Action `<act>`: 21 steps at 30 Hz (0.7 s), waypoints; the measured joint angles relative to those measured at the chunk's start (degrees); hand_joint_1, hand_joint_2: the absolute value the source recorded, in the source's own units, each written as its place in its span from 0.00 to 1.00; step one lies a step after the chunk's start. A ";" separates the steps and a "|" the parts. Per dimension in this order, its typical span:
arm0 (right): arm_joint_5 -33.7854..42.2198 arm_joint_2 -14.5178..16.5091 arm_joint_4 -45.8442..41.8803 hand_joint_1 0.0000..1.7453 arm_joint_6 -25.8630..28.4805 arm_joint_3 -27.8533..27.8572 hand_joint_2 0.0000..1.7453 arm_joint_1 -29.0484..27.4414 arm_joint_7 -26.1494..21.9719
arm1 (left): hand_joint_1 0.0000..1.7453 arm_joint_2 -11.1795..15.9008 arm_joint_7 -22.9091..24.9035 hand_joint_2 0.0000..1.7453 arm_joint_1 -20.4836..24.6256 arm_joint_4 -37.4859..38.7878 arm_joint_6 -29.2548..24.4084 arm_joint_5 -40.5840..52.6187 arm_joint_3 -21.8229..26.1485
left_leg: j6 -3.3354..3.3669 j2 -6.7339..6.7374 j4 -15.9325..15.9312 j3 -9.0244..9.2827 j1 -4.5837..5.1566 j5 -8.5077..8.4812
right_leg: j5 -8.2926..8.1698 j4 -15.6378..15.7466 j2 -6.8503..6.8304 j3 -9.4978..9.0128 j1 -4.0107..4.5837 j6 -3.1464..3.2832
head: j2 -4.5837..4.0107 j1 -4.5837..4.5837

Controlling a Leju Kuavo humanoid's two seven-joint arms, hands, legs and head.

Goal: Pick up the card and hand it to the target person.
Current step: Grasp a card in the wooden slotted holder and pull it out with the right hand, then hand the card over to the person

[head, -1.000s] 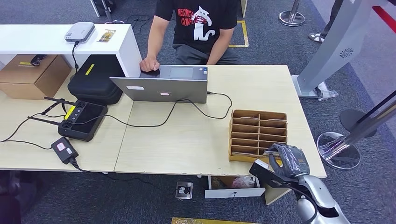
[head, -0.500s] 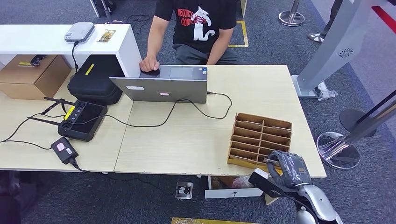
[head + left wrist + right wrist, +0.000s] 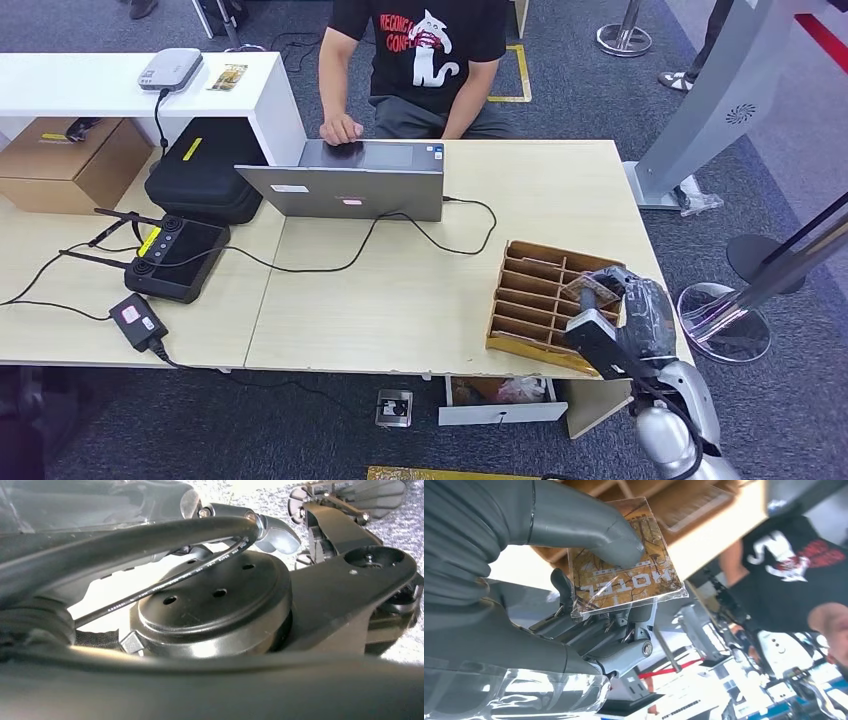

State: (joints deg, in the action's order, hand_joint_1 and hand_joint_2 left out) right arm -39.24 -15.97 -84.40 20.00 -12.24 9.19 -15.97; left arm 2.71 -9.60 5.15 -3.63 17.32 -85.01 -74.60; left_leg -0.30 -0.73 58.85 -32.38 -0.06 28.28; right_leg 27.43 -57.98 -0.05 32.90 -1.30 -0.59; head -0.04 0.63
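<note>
The right hand [image 3: 589, 580] pinches a hotel key card [image 3: 624, 575] between its thick grey thumb and the darker fingers beneath; the card sits in a clear sleeve with "HOTEL" printed on a brown, patterned face. In the head view the same hand [image 3: 625, 300] hangs at the lower right of the frame, over the right-hand side of the wooden slotted card holder [image 3: 530, 290], with the card [image 3: 588, 290] just above the slots. Whether it is fully free of them I cannot tell from here.

So the pick-up looks done — or all but done — and the handover is the step ahead. The person in the black T-shirt [image 3: 420, 50] sits at the top centre of the frame, well apart from the hand, with the open laptop [image 3: 345, 180] and its cable between. The next move calls for a long reach across the table [image 3: 400, 300], keeping the pinch firm, since a slick sleeve may slip.

A few of the holder's compartments that show still hold cards, though the hand covers some on the right. The state of the left hand I cannot tell.
</note>
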 joint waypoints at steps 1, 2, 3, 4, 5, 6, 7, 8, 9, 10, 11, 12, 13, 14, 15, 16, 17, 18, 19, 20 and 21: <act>1.11 0.20 0.07 0.83 -0.26 0.00 1.00 0.51 -0.57 | 0.00 -0.06 0.00 0.00 0.00 0.00 -0.03 -0.08 -0.08 | 0.00 -0.01 0.00 0.00 0.00 0.00 | 0.00 0.00 -0.01 0.00 0.00 0.00 | 0.00 -0.01; 2.45 0.39 0.14 0.83 -0.60 0.00 1.00 0.95 -1.22 | 0.00 -0.10 0.01 0.00 0.00 0.00 -0.03 -0.15 -0.15 | 0.00 -0.01 0.00 -0.01 0.00 0.00 | 0.00 0.00 -0.01 0.00 0.00 0.00 | 0.00 -0.01; 4.17 0.57 0.20 0.83 -1.16 0.00 1.00 1.36 -1.92 | 0.00 -0.15 0.02 0.00 0.00 0.00 -0.03 -0.25 -0.22 | -0.01 -0.01 0.00 -0.01 0.00 0.00 | 0.00 0.00 -0.01 0.00 0.00 0.00 | 0.00 -0.01; 6.56 0.76 0.24 0.84 -2.11 0.00 1.00 1.78 -2.72 | 0.00 -0.16 0.04 0.00 0.00 0.00 -0.03 -0.34 -0.27 | -0.01 -0.01 0.00 -0.01 0.00 0.00 | 0.00 0.00 0.00 0.00 0.00 0.00 | 0.00 -0.01; 9.59 0.95 0.26 0.85 -3.48 0.01 1.00 2.21 -3.51 | 0.00 -0.17 0.05 0.00 0.00 0.00 -0.03 -0.43 -0.30 | -0.01 0.00 0.00 -0.01 0.00 0.00 | 0.00 0.00 0.00 0.00 0.00 0.00 | 0.00 -0.01; 12.92 1.15 0.29 0.85 -5.04 0.01 1.00 2.66 -4.22 | 0.00 -0.17 0.07 0.00 0.00 0.00 -0.03 -0.54 -0.31 | -0.01 0.00 0.00 -0.01 0.00 0.00 | 0.00 0.00 0.01 0.01 0.00 0.00 | 0.00 -0.01; 16.29 1.36 0.33 0.87 -6.64 0.02 1.00 3.16 -4.82 | 0.00 -0.17 0.06 0.00 0.00 0.00 -0.03 -0.64 -0.31 | -0.01 0.00 0.00 -0.02 0.00 0.00 | 0.00 -0.01 0.01 0.01 0.01 0.00 | 0.00 0.00; 19.22 1.56 0.42 0.88 -8.04 0.02 1.00 3.72 -5.21 | 0.00 -0.17 0.05 0.00 0.00 0.00 -0.03 -0.75 -0.31 | -0.01 0.00 0.00 -0.02 0.00 0.00 | 0.00 -0.01 0.00 0.01 0.00 0.00 | 0.00 0.00; 21.42 1.76 0.56 0.90 -9.09 0.02 1.00 4.38 -5.49 | 0.00 -0.17 0.03 0.00 0.00 0.00 -0.03 -0.86 -0.31 | -0.01 0.00 -0.01 -0.03 0.00 0.00 | 0.00 -0.01 0.00 0.01 0.01 0.00 | 0.00 0.00; 22.94 1.94 0.80 0.91 -9.86 0.02 1.00 5.20 -5.65 | 0.00 -0.17 0.01 0.00 0.00 0.00 -0.03 -0.96 -0.32 | -0.01 0.00 -0.01 -0.03 -0.01 -0.01 | 0.00 -0.01 0.00 0.01 0.01 0.00 | 0.00 0.00; 23.78 2.12 1.17 0.91 -10.33 0.01 1.00 6.13 -5.75 | 0.00 -0.17 -0.04 0.00 0.00 0.00 -0.03 -1.03 -0.33 | -0.02 0.00 -0.01 -0.03 0.00 -0.01 | 0.00 -0.02 0.00 0.01 0.00 0.00 | 0.00 0.00; 24.08 2.32 1.63 0.92 -10.54 0.01 1.00 7.16 -5.79 | 0.00 -0.18 -0.12 0.00 0.00 0.00 -0.03 -1.09 -0.34 | -0.03 0.00 -0.01 -0.03 0.00 -0.02 | -0.01 -0.02 0.00 0.01 0.01 0.01 | 0.00 0.00; 23.98 2.56 2.20 0.91 -10.60 -0.02 1.00 8.24 -5.76 | 0.00 -0.19 -0.21 0.00 0.01 0.00 -0.03 -1.13 -0.35 | -0.03 0.00 -0.01 -0.03 0.00 -0.04 | -0.01 -0.02 0.00 0.00 0.00 0.01 | 0.00 0.00; 23.79 2.81 2.84 0.91 -10.61 -0.06 1.00 9.32 -5.72 | 0.00 -0.21 -0.33 0.00 0.01 0.00 -0.03 -1.16 -0.38 | -0.03 0.00 -0.01 -0.03 0.00 -0.05 | -0.02 -0.02 0.00 0.00 0.00 0.01 | 0.00 -0.01; 23.56 3.08 3.56 0.90 -10.60 -0.17 1.00 10.45 -5.63 | 0.00 -0.23 -0.43 0.00 0.02 0.00 -0.03 -1.16 -0.43 | -0.03 -0.01 -0.01 -0.03 0.00 -0.06 | -0.03 -0.03 0.00 0.00 0.00 0.01 | 0.00 -0.01; 23.33 3.36 4.38 0.89 -10.59 -0.34 1.00 11.60 -5.50 | 0.00 -0.25 -0.50 0.00 0.03 0.00 -0.03 -1.15 -0.49 | -0.02 -0.01 -0.01 -0.04 0.00 -0.07 | -0.03 -0.03 0.00 0.00 0.00 0.00 | 0.00 -0.01; 23.21 3.63 5.28 0.88 -10.59 -0.56 1.00 12.83 -5.31 | 0.00 -0.26 -0.55 0.00 0.04 0.00 -0.03 -1.13 -0.58 | -0.02 -0.01 -0.01 -0.05 0.00 -0.08 | -0.04 -0.03 0.00 0.00 0.00 0.00 | 0.00 -0.01; 23.11 3.84 5.99 0.87 -10.59 -0.75 1.00 13.78 -5.14 | 0.00 -0.26 -0.56 0.00 0.05 0.00 -0.03 -1.10 -0.66 | -0.01 -0.01 -0.01 -0.05 0.00 -0.09 | -0.05 -0.04 0.00 0.00 0.00 -0.01 | 0.00 0.00; 23.06 3.97 6.49 0.87 -10.60 -0.88 1.00 14.42 -5.01 | 0.00 -0.26 -0.57 0.00 0.06 0.00 -0.03 -1.08 -0.71 | 0.00 -0.01 0.00 -0.06 0.00 -0.09 | -0.05 -0.04 0.00 0.00 0.00 -0.01 | 0.00 0.00; 23.06 4.04 6.75 0.87 -10.61 -0.94 1.00 14.78 -4.93 | 0.00 -0.26 -0.57 0.00 0.07 0.00 -0.03 -1.06 -0.74 | -0.01 -0.01 0.00 -0.06 0.00 -0.09 | -0.05 -0.04 0.00 0.00 0.00 -0.01 | 0.00 0.00; 23.06 4.05 6.81 0.87 -10.61 -0.95 1.00 14.86 -4.92 | 0.00 -0.26 -0.57 0.00 0.07 0.00 -0.03 -1.06 -0.75 | -0.01 -0.01 0.00 -0.06 0.00 -0.09 | -0.05 -0.04 0.00 0.00 0.00 -0.01 | 0.00 0.00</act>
State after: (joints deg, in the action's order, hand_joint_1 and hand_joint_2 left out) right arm -16.17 -11.92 -77.59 9.40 -13.19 24.04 -20.89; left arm 2.45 -10.16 5.23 -3.63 17.29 -86.07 -75.35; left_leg -0.30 -0.74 58.85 -32.44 -0.07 28.19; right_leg 27.38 -58.02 -0.05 32.90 -1.30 -0.60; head -0.04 0.63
